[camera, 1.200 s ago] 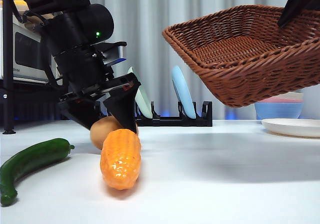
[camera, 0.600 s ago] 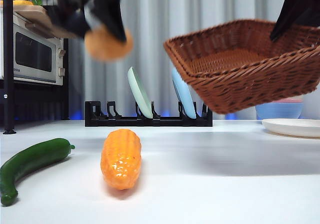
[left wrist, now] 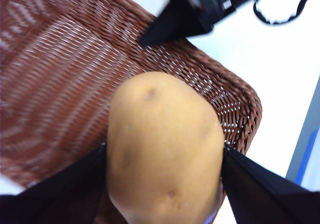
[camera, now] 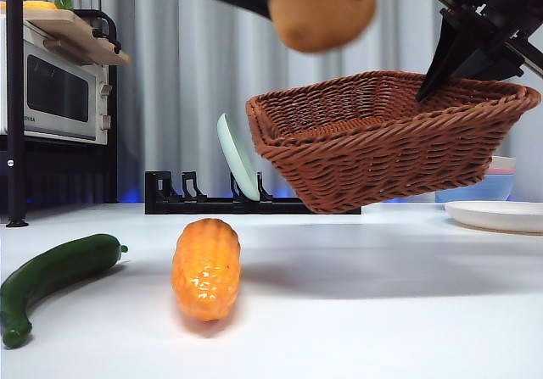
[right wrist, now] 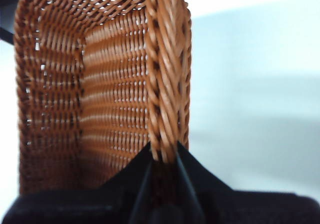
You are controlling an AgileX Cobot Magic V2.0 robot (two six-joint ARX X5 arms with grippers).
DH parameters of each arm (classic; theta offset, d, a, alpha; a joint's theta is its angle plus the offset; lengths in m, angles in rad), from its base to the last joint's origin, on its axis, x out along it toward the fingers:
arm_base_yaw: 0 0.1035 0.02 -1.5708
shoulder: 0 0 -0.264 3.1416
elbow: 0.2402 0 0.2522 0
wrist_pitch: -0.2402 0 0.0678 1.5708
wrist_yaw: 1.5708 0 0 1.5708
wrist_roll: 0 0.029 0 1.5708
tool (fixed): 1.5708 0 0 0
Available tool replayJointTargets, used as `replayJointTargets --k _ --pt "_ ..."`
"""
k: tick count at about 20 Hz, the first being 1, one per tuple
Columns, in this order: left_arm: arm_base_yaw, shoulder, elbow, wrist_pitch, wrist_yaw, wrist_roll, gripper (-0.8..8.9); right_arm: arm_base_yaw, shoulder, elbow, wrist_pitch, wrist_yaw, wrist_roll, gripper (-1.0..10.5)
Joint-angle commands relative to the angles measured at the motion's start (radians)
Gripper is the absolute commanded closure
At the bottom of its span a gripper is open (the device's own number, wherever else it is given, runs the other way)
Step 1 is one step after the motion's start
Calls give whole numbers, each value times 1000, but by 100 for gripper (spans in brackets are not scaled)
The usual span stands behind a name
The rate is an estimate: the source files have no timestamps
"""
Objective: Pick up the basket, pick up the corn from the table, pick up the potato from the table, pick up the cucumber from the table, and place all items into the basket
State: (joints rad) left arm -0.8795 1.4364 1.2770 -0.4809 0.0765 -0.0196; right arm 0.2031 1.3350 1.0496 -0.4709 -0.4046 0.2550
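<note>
Orange corn (camera: 205, 267) and green cucumber (camera: 49, 279) wait nearest on my table (camera: 382, 311), while beyond, my left gripper (left wrist: 165, 156) clamps the potato (camera: 322, 10) above the wicker basket (camera: 382, 142), whose rim my right gripper (right wrist: 164, 156) pinches aloft to catch it.

Table: I see a plain white table (camera: 382, 311), faintly reflective.
Corn: the corn (camera: 205, 266) lies end-on near the front.
Cucumber: the cucumber (camera: 51, 279) lies left of it, apart.
Far edge: a black dish rack (camera: 195, 199); at right, a white plate (camera: 499, 215).
</note>
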Motion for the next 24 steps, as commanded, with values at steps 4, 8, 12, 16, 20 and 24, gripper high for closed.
replayJointTargets --k 4,8,12,16,20,24 --pt "-30 132 -6 8 -5 -7 759 2 -1 2 21 -95 19 958" --pt "-31 149 -6 -6 -5 -11 306 2 -1 2 18 -95 19 958" --pt "-29 134 -6 -6 -10 -40 306 2 -1 2 17 -96 18 958" --pt "-30 56 23 -92 -26 -41 306 2 -1 2 17 -96 18 958" --pt "-30 -98 80 -306 -117 -42 306 1 -1 2 18 -95 17 958" --pt "-29 -228 79 -573 -349 -123 313 1 -1 2 18 -95 16 958"
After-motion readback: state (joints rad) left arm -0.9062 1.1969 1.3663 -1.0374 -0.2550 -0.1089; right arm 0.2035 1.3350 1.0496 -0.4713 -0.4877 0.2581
